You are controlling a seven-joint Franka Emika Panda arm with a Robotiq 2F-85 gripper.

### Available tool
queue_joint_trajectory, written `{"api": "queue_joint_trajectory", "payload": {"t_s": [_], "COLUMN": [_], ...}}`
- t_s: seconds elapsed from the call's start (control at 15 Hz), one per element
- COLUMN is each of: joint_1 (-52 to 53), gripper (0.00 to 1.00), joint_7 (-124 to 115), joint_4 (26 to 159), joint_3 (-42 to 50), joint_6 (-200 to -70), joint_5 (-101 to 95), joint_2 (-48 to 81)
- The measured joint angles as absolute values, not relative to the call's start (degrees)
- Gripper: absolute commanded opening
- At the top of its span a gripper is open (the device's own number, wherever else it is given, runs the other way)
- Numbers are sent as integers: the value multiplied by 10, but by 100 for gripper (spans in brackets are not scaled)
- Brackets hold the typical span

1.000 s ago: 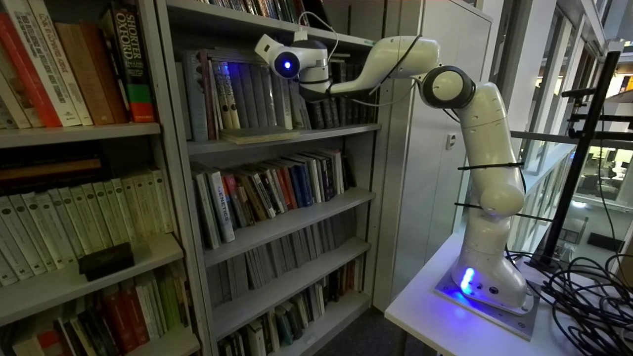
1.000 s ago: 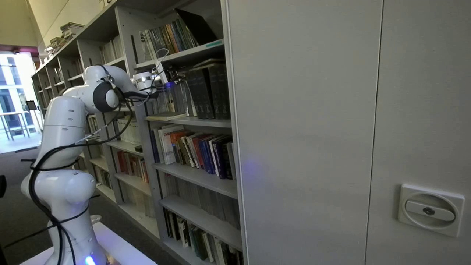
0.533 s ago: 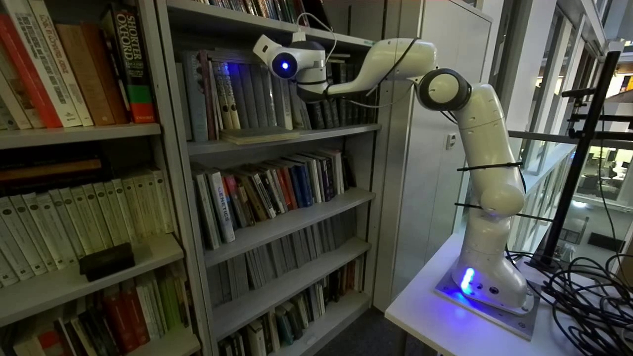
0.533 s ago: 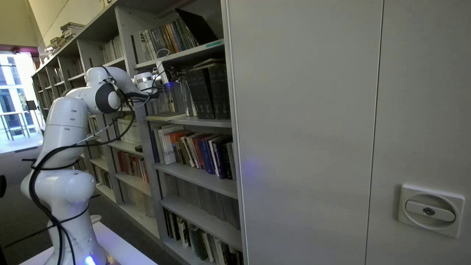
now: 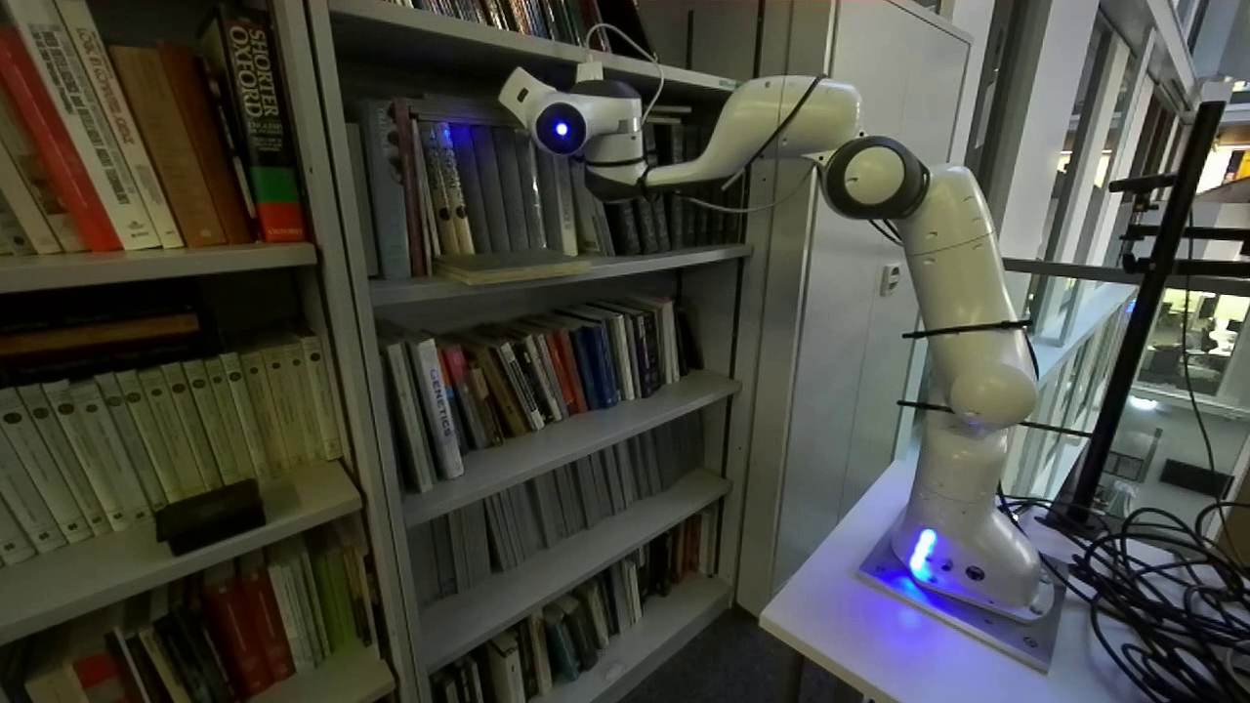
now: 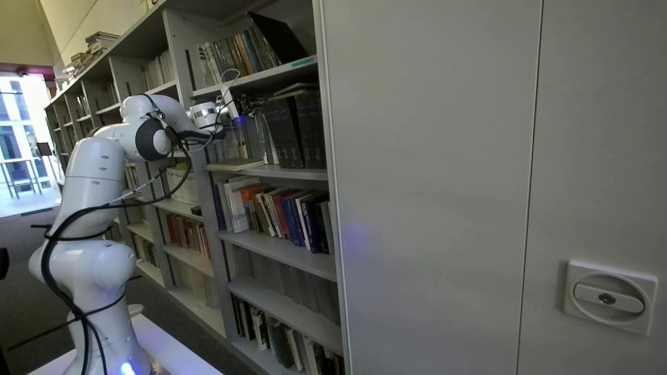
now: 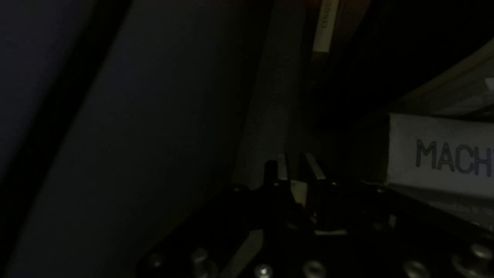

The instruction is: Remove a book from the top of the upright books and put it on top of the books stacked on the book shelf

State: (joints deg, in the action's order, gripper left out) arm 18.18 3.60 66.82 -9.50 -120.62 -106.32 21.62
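Rounded, glossy white arm (image 5: 952, 264) with a dark elbow ring (image 5: 910, 181); round blue light (image 5: 562, 129), upper middle in an exterior view. Black cables (image 6: 48, 259) run along it, frame left. Dark gripper (image 7: 297, 166), lower middle in the wrist view: 2 pale-edged fingers (image 7: 283, 168), silvery screws (image 7: 263, 270).

In the wrist view, darkness obscures whether the gripper (image 7: 299, 166) holds anything; the right edge cuts off the "MACH"-lettered spine (image 7: 440, 154), the top edge the "LINGUS" spine (image 7: 325, 29); in an exterior view, the arm's wrist (image 5: 617, 122) hides part of the grey-spined volumes (image 5: 493, 190).
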Motion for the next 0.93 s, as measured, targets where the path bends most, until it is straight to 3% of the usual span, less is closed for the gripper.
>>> {"api": "queue_joint_trajectory", "payload": {"t_s": [0.93], "joint_1": [197], "gripper": [3], "joint_7": [0], "joint_4": [686], "joint_3": [-93], "joint_6": [-1198], "joint_5": [-1109], "joint_2": [208]}}
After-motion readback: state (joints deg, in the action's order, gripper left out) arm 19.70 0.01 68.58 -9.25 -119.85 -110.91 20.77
